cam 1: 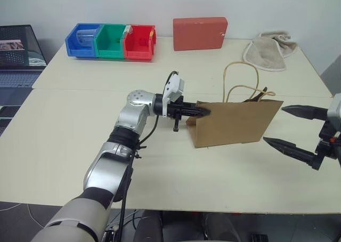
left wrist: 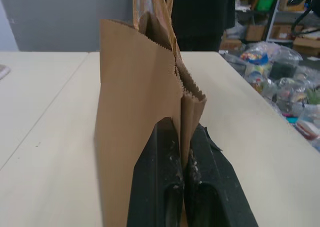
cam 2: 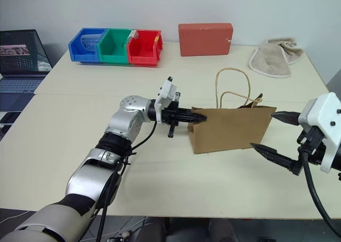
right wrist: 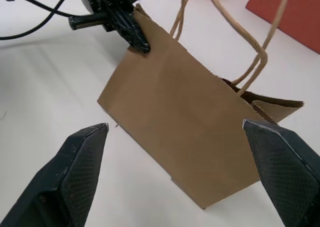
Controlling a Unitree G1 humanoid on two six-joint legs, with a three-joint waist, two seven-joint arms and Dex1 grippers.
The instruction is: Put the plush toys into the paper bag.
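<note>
Pinching the paper bag (cam 1: 234, 123) at its left end, the left gripper (cam 1: 204, 111) is clamped; the right gripper (cam 1: 292, 129) waits spread just right of it.

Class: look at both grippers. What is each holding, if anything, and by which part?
The left gripper is shut on the paper bag, pinching its upper side edge. The right gripper is open, holding nothing.

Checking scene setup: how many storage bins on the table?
3, in a row at the table's far left, touching side by side: blue bin leftmost, green bin in the middle, red bin on the right, nearest the red box. None look hidden.
</note>
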